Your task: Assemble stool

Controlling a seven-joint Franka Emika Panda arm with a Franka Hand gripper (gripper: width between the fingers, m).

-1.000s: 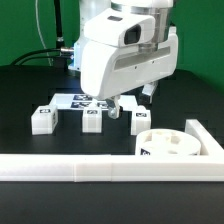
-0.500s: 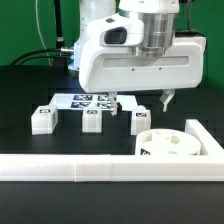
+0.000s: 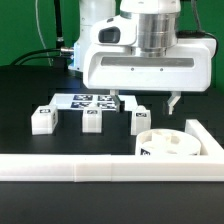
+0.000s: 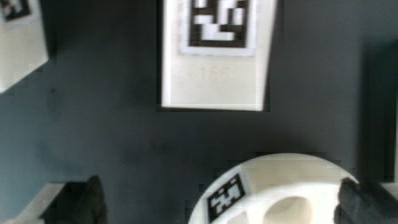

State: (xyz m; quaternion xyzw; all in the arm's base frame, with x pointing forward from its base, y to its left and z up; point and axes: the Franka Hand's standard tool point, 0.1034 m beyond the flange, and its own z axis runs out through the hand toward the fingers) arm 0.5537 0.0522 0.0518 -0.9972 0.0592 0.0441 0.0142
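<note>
Plainly, the tool point(image 3: 146, 105) stands with its jaws spread wide, and nothing is between them. Its two fingers point(image 3: 173, 102) hang just above the black desk point(image 3: 25, 145), close to the leg point(image 3: 140, 122) nearest the exterior view's right, touching neither it nor anything else. In the wrist view the dark fingertips point(image 4: 80, 200) flank the rim of the round seat point(image 4: 285, 190), with that tagged leg point(image 4: 217, 55) lying flat beyond it. By count, three short blocky legs stand in a row on the desk, the other two being the middle leg point(image 3: 92, 119) and the far leg point(image 3: 42, 118) toward the exterior view's left. There is one seat point(image 3: 168, 147), a thick white disc with holes, resting in the corner of the one long L-shaped rail point(image 3: 100, 170). One marker board point(image 3: 85, 100) lies flat behind the legs.
</note>
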